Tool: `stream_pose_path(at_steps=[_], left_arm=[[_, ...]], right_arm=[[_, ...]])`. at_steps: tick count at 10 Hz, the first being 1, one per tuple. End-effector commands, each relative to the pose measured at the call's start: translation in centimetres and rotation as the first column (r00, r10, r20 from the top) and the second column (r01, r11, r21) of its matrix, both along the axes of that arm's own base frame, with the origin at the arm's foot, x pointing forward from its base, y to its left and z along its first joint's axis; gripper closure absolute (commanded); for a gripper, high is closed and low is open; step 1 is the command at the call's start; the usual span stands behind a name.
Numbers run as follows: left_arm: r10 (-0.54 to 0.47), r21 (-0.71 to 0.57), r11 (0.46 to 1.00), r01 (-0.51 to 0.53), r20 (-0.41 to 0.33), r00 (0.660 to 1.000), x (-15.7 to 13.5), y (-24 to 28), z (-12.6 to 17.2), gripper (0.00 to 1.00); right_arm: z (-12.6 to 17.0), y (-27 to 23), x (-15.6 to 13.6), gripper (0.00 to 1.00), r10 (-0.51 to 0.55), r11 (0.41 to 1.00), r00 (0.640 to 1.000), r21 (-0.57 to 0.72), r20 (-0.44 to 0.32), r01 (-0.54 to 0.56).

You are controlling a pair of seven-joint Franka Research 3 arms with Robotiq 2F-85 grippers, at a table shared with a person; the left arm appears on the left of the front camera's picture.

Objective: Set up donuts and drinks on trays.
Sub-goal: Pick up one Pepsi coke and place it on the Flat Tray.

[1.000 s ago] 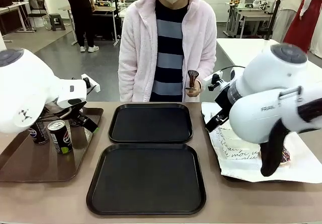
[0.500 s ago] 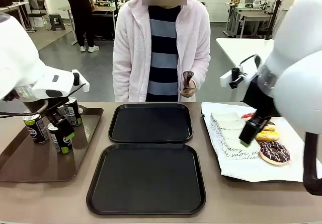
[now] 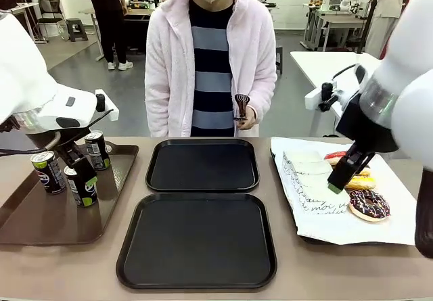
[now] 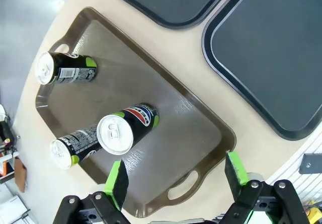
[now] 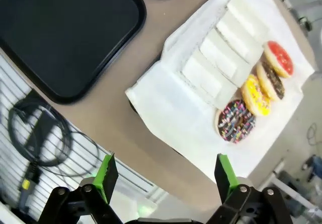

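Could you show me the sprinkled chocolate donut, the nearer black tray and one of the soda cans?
sprinkled chocolate donut (image 3: 360, 207), front view, on its dark icing.
nearer black tray (image 3: 196, 243), front view, on its bare floor.
soda can (image 4: 114, 133), left wrist view, on its silver top.

Open lab hall: bare grey floor (image 3: 128, 88), white worktables (image 3: 318, 64) spaced apart, a chair (image 3: 49, 8) farther back.

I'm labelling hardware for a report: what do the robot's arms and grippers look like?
The left arm and right arm are rounded white shells with thin black cables near the wrists. The left gripper and right gripper are black, two-fingered, with green pads.
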State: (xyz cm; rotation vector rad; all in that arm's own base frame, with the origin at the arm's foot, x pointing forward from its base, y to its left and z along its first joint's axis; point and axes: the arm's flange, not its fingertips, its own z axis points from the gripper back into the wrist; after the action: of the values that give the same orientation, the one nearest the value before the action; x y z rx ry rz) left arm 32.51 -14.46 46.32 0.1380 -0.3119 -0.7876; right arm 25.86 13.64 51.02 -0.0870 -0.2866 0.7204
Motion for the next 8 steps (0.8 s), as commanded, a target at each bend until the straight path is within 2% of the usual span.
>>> stream_pose_path(at_steps=[1, 2, 3, 4, 6, 7, 8], left_arm=[[0.058, -0.225, 0.971, -0.076, -0.085, 0.995, 0.9, 2.1, 1.4, 0.0], [0.059, -0.378, 0.918, -0.12, -0.168, 0.984, 2.0, 4.5, 2.0, 0.0], [0.055, -0.522, 0.833, -0.181, -0.248, 0.967, 2.4, 7.6, 1.9, 0.0], [0.05, -0.602, 0.767, -0.223, -0.291, 0.955, 3.8, 10.3, 2.0, 0.0], [0.009, -0.745, 0.588, -0.316, -0.385, 0.923, 5.4, 16.2, 1.0, 0.0], [-0.098, -0.821, 0.46, -0.338, -0.425, 0.9, 6.3, 19.3, 0.7, 0.0], [-0.135, -0.864, 0.362, -0.349, -0.419, 0.898, 5.7, 22.7, -0.4, 0.0]], right_arm=[[-0.8, -5.8, 2.9, 0.0, -0.122, 0.862, 0.989, 0.484, -0.088, 0.15], [-0.5, -10.1, 3.5, 0.0, -0.152, 0.701, 0.977, 0.68, -0.152, 0.215], [-0.9, -14.9, 3.5, 0.0, -0.156, 0.518, 0.961, 0.809, -0.23, 0.277], [-2.1, -18.9, 3.6, 0.0, -0.142, 0.357, 0.94, 0.87, -0.309, 0.34], [-4.7, -26.2, 4.1, 0.0, -0.143, 0.127, 0.897, 0.891, -0.419, 0.436], [-5.3, -28.9, 3.8, 0.0, -0.142, 0.033, 0.891, 0.898, -0.431, 0.439], [-5.4, -31.5, 3.3, 0.0, -0.121, -0.017, 0.887, 0.894, -0.445, 0.447]])
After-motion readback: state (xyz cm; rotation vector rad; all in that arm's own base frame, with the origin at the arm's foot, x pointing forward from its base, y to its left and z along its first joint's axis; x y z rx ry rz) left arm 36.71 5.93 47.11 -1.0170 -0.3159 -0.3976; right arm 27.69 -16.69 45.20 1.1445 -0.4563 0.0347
